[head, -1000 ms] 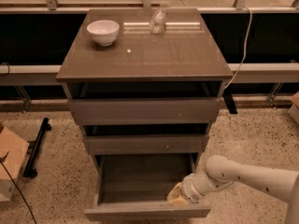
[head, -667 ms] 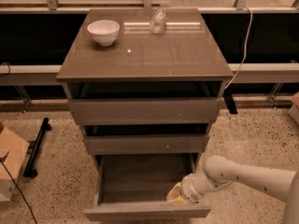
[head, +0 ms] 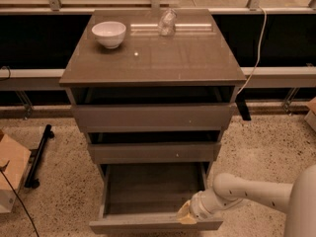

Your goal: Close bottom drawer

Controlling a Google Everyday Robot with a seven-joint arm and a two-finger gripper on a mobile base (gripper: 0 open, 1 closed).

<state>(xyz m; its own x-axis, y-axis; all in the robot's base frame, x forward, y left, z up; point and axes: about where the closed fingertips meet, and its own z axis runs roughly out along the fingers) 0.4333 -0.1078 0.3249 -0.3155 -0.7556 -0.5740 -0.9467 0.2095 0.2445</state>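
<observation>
The bottom drawer (head: 148, 223) of the grey-brown cabinet is pulled far out, its plank floor (head: 153, 189) showing. Above it are the middle drawer (head: 153, 152) with a small white dot and the wide top drawer (head: 153, 116), both slightly out. My white arm (head: 256, 194) reaches in from the right. My gripper (head: 187, 214) with yellowish fingertips rests at the right part of the bottom drawer's front edge, touching its top rim.
A white bowl (head: 109, 33) and a clear crumpled bottle (head: 167, 22) stand on the cabinet top (head: 153, 58). A cardboard box (head: 10, 177) and a black bar (head: 38, 154) lie on the speckled floor at left. A white cable (head: 254, 58) hangs at right.
The arm has moved and my gripper is slightly lower; the drawer stands as it did in the earlier frames.
</observation>
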